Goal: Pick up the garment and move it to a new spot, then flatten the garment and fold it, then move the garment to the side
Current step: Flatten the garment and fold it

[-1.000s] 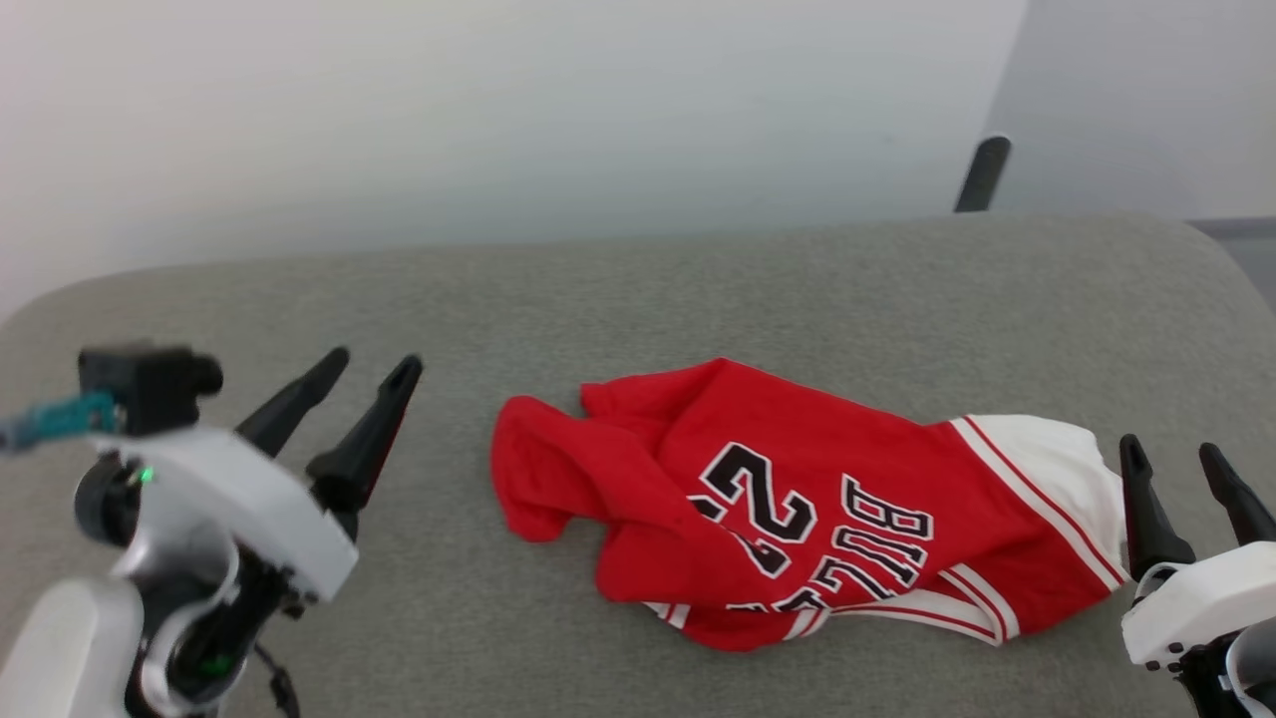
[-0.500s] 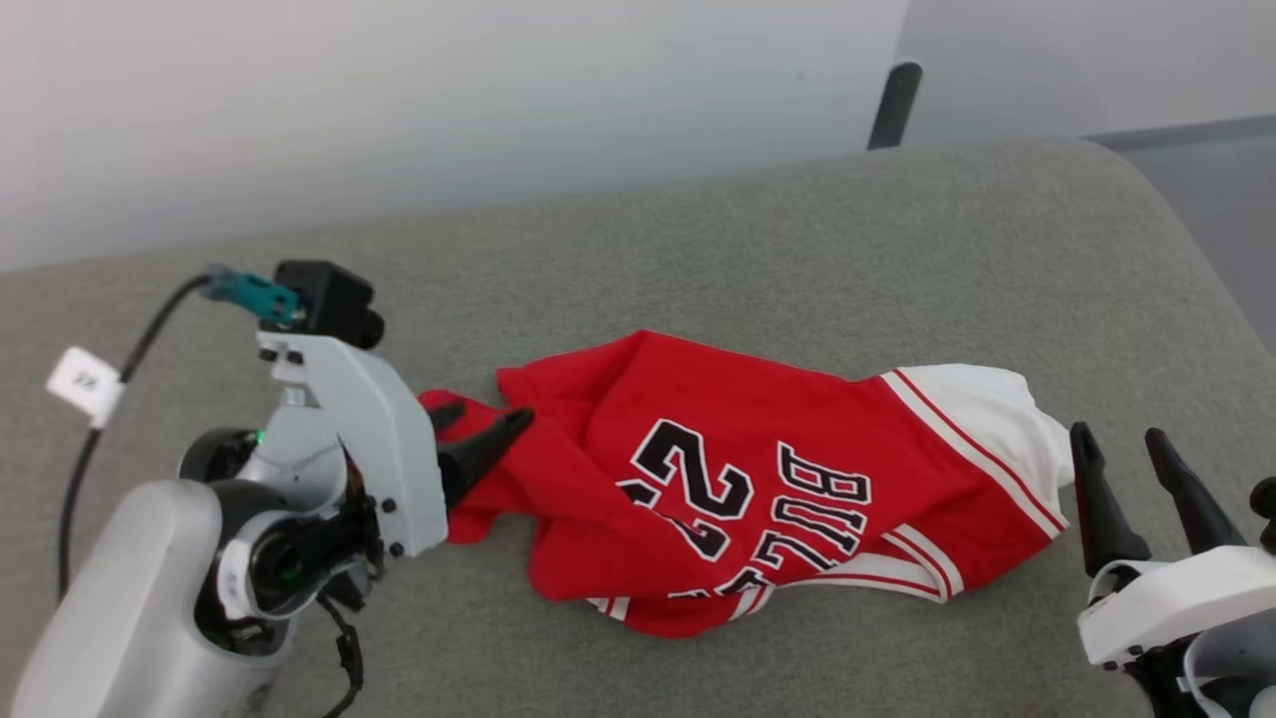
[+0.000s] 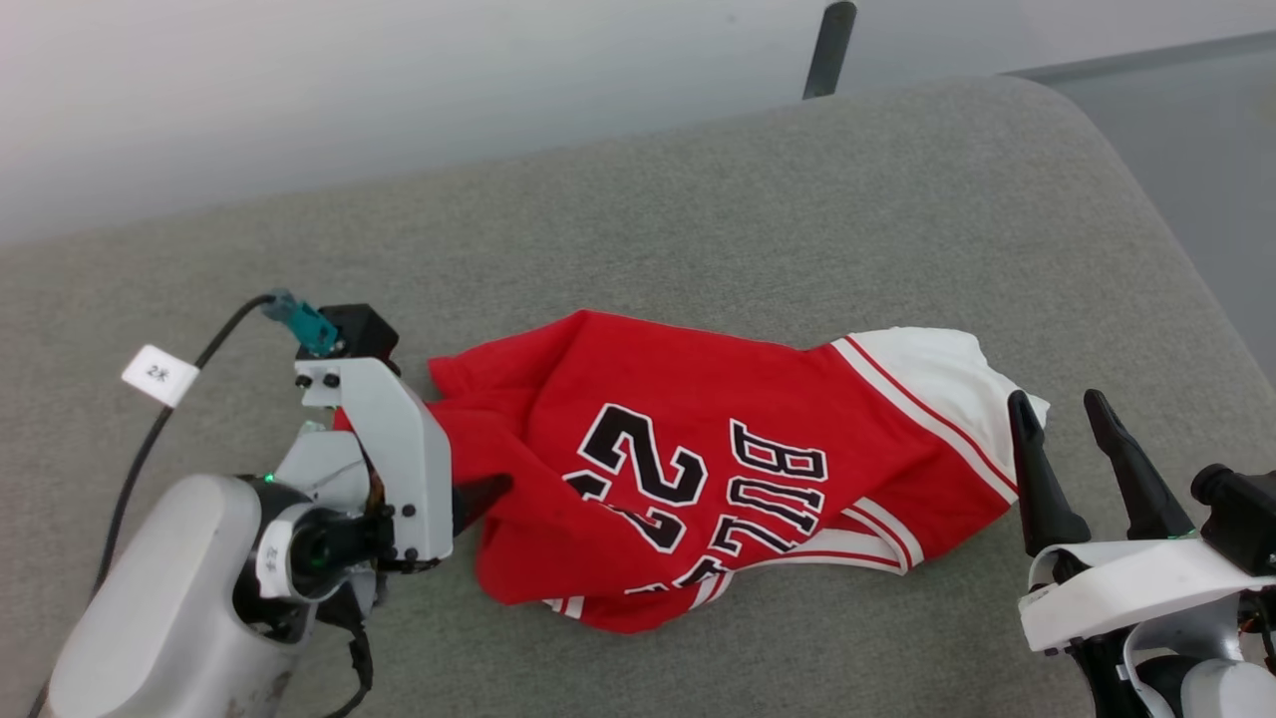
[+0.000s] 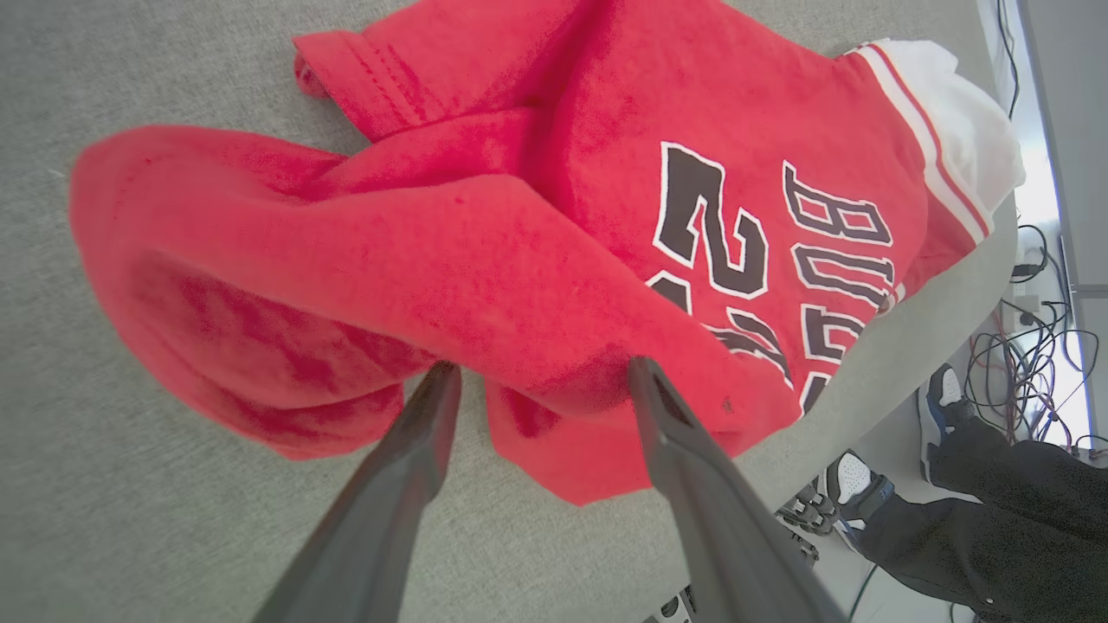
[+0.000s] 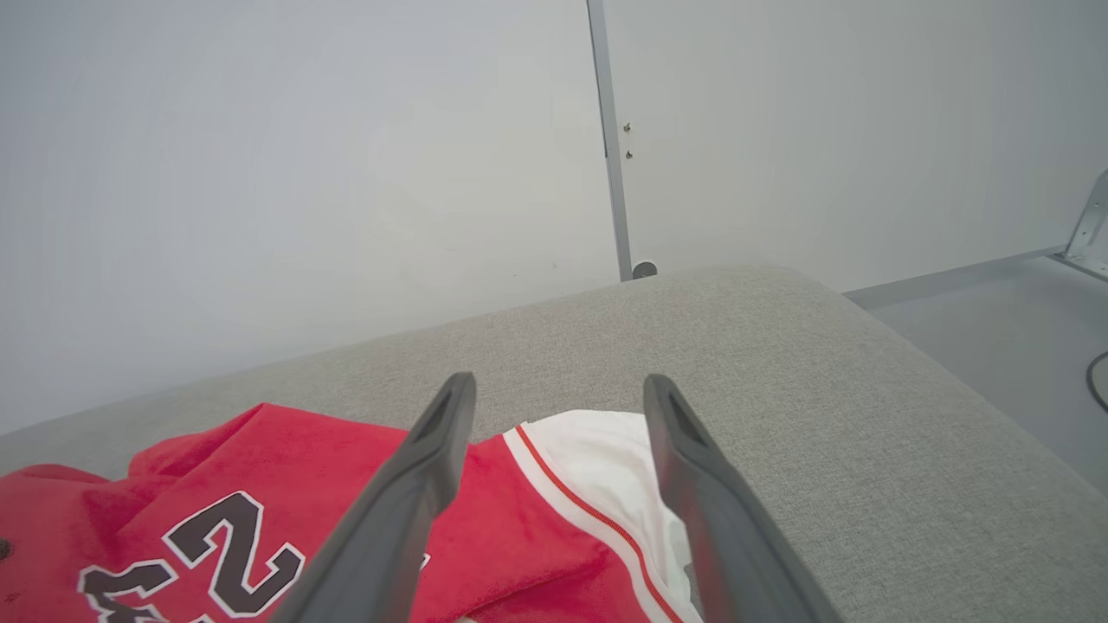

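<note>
The garment (image 3: pixel 698 449), a red jersey with black letters and numbers and a white sleeve panel, lies crumpled in the middle of the grey cushion (image 3: pixel 797 219). My left gripper (image 3: pixel 477 469) is at its left end, open. In the left wrist view the left gripper (image 4: pixel 541 372) has its two fingertips above the near edge of a thick red fold of the garment (image 4: pixel 485 260), not yet touching it. My right gripper (image 3: pixel 1057 404) stands open just right of the white sleeve, apart from it. The right wrist view looks between the right gripper's (image 5: pixel 561 381) fingers over the garment (image 5: pixel 554 519).
The cushion's rounded right edge (image 3: pixel 1186 269) drops to a grey floor. A pale wall and a dark post (image 3: pixel 827 45) stand behind. A tagged cable (image 3: pixel 159 374) trails from my left wrist. A person's shoes and dark trousers (image 4: pixel 995 484) and floor cables (image 4: pixel 1030 346) lie beyond the cushion.
The head camera has shifted. My left gripper has travelled from bare cushion on the left to the garment's left end, its fingers now above the fold. The right gripper stays beside the white sleeve.
</note>
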### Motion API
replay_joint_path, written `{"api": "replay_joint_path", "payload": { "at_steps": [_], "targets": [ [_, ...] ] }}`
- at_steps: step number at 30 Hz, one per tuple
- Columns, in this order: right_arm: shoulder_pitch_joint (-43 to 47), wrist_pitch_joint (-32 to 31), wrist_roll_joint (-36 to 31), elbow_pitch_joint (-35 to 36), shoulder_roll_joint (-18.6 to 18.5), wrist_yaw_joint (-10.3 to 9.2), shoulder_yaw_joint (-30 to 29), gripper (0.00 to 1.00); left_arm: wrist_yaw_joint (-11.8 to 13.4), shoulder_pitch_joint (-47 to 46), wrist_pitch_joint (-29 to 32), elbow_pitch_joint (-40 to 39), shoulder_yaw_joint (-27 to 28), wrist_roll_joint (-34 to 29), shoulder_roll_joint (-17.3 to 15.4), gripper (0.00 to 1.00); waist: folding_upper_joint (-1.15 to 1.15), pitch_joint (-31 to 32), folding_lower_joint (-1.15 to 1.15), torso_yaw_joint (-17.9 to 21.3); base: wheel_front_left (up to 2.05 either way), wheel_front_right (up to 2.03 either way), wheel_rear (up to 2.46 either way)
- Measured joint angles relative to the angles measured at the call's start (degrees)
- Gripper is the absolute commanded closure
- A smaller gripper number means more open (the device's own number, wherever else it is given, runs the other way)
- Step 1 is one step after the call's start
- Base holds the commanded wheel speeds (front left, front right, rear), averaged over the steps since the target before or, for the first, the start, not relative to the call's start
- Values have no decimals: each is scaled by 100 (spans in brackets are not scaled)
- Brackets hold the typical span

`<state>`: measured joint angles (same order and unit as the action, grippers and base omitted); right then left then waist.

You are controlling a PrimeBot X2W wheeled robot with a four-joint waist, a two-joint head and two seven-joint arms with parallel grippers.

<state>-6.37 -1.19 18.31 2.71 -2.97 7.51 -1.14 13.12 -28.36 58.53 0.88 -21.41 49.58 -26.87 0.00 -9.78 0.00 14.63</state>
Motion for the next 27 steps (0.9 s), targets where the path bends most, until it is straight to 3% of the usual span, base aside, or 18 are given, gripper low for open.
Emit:
{"api": "replay_joint_path", "payload": {
  "at_steps": [6, 7, 8, 9, 18, 22, 27],
  "targets": [
    [-72, 182, 84, -104, 1, 0, 88, 0, 25, -58, -68, 475, -8, -5, 96, 0, 0, -129, 0, 107, 0, 0, 0],
    [-93, 204, 84, -123, 1, 0, 100, 0, 18, -64, -100, 550, 8, 31, 138, 20, 0, -148, 0, 120, 0, 0, 0],
    [-122, 224, 86, -135, 1, 0, 110, 0, -5, -75, -163, 615, 36, 66, 181, 73, 0, -166, 0, 134, 0, 0, 0],
    [-137, 241, 101, -144, 1, 0, 123, 0, -32, -102, -178, 684, 52, 94, 199, 100, 0, -184, 0, 148, 0, 0, 0],
    [-159, 331, 145, -209, 1, 0, 165, 0, -237, -458, -64, 732, 30, 7, -71, 100, 0, -222, 0, 219, 0, 0, 0],
    [-158, 355, 180, -209, 1, 0, 194, 0, -319, -823, -48, 627, -2, -12, -31, 100, 0, -219, 0, 240, 0, 0, 0],
    [-163, 355, 211, -213, 1, 0, 280, 0, -602, -1394, -197, 665, -154, -134, 169, 100, 0, -236, 0, 288, 0, 0, 0]
  ]
}}
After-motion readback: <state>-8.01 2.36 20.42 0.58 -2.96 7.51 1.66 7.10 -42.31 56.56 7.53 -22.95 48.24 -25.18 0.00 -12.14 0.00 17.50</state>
